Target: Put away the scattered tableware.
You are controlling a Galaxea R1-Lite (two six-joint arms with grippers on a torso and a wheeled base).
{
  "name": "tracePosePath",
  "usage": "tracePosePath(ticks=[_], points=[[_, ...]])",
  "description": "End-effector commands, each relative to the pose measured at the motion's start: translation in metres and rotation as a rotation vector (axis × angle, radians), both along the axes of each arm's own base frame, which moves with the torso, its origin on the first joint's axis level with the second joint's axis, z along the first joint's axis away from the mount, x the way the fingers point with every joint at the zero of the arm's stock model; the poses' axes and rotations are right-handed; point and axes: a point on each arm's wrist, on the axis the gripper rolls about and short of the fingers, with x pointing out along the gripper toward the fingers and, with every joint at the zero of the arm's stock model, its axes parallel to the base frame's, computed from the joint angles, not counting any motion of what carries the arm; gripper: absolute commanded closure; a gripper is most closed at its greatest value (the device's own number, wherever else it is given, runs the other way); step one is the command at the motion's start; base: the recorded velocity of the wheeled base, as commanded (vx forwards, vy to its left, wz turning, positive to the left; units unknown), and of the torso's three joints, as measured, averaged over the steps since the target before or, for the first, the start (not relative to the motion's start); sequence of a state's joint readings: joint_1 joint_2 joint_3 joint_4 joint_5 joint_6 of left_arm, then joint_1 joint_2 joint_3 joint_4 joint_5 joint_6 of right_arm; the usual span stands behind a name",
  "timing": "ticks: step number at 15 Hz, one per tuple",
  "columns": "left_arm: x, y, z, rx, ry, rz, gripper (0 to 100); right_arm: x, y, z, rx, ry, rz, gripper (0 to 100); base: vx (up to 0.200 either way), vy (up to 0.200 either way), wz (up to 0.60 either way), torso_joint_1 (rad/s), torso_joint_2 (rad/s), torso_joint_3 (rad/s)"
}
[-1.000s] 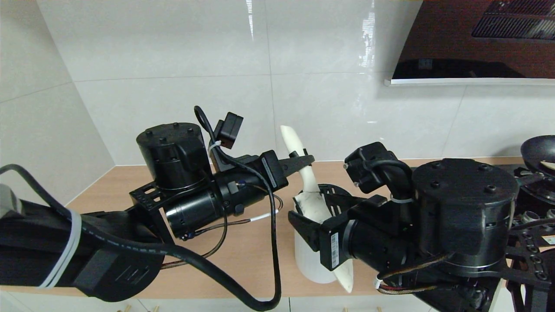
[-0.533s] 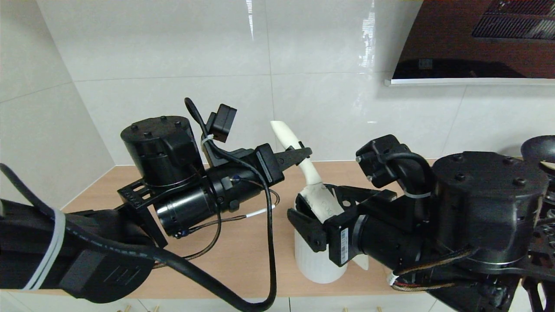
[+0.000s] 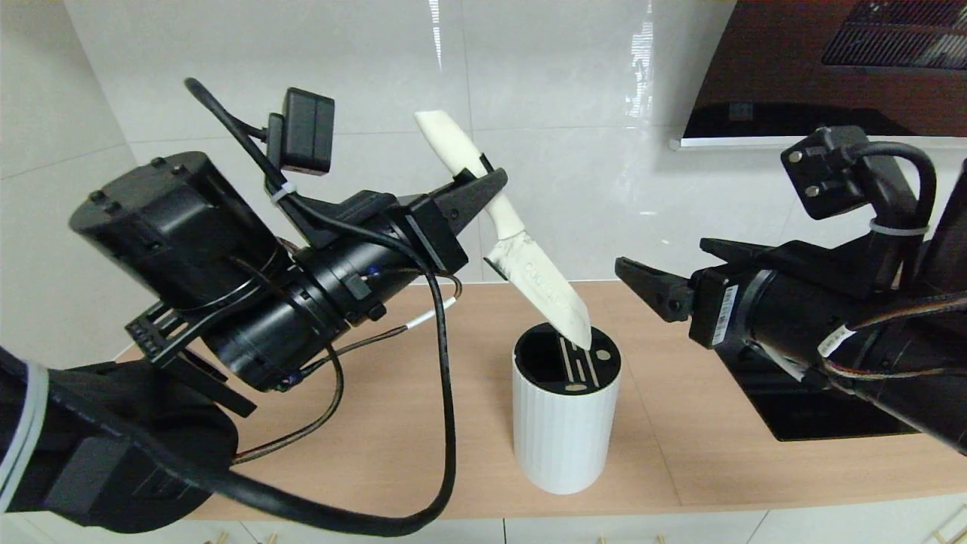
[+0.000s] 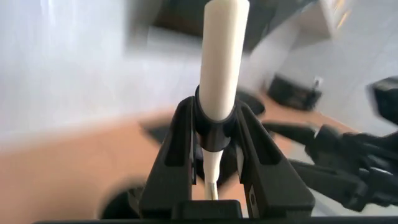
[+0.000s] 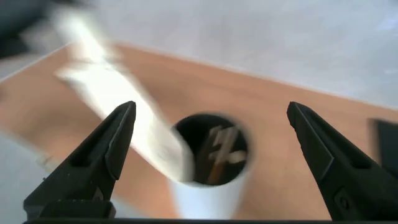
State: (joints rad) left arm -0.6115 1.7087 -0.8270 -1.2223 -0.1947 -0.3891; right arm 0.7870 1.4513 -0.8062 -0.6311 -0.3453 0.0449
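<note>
My left gripper (image 3: 483, 183) is shut on the handle of a white ceramic knife (image 3: 529, 276), held up in the air and tilted, blade down. The blade tip hangs just over the top of a white ribbed knife holder (image 3: 563, 431) with a black slotted top, standing on the wooden counter (image 3: 393, 453). In the left wrist view the white knife handle (image 4: 217, 68) sticks up between the jaws of the left gripper (image 4: 214, 134). My right gripper (image 3: 642, 283) is open, right of the knife and clear of it. Past the right gripper (image 5: 211, 149) are the knife blade (image 5: 118, 106) and the knife holder (image 5: 208, 168).
A black cooktop (image 3: 816, 408) is set into the counter at the right, under my right arm. A white tiled wall (image 3: 378, 113) backs the counter, with a dark range hood (image 3: 831, 68) above right. The counter's front edge runs just below the holder.
The left gripper lifted the knife up and out from between the right gripper's fingers. The right gripper let go, opened and drew back to the right and up, uncovering the holder's top.
</note>
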Motion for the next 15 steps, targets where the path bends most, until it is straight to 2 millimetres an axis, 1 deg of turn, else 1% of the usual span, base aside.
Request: tracePosePath(ticks=[1, 4, 5, 7, 9, 10, 12, 15], points=[[-0.004, 0.007, 0.010, 0.023, -0.100, 0.036, 100, -0.003, -0.006, 0.006, 0.017, -0.018, -0.008, 0, 0.000, 0.000, 0.00, 0.000, 0.00, 0.000], [0.001, 0.003, 0.009, 0.134, -0.237, 0.098, 100, -0.002, -0.005, 0.005, 0.015, -0.016, -0.011, 0, 0.000, 0.000, 0.00, 0.000, 0.00, 0.000], [0.007, -0.001, 0.012, 0.161, -0.274, 0.116, 100, 0.000, -0.006, 0.004, 0.012, -0.012, -0.015, 0, 0.000, 0.000, 0.00, 0.000, 0.00, 0.000], [0.012, -0.004, 0.011, 0.204, -0.284, 0.127, 100, 0.001, -0.006, 0.001, 0.004, -0.005, -0.020, 0, 0.000, 0.000, 0.00, 0.000, 0.00, 0.000], [0.017, -0.012, -0.006, 0.242, -0.242, 0.108, 100, 0.002, -0.005, -0.001, -0.001, 0.001, -0.017, 0, 0.000, 0.000, 0.00, 0.000, 0.00, 0.000], [0.021, -0.015, -0.014, 0.260, -0.222, 0.104, 100, 0.002, -0.005, -0.005, -0.012, 0.012, -0.005, 0, 0.000, 0.000, 0.00, 0.000, 0.00, 0.000], [0.025, -0.018, -0.025, 0.282, -0.199, 0.103, 100, 0.007, -0.008, -0.005, -0.010, 0.011, -0.023, 0, 0.000, 0.000, 0.00, 0.000, 0.00, 0.000], [0.022, -0.025, -0.039, 0.321, -0.175, 0.079, 100, 0.009, -0.008, -0.005, -0.013, 0.013, -0.028, 0, 0.000, 0.000, 0.00, 0.000, 0.00, 0.000]])
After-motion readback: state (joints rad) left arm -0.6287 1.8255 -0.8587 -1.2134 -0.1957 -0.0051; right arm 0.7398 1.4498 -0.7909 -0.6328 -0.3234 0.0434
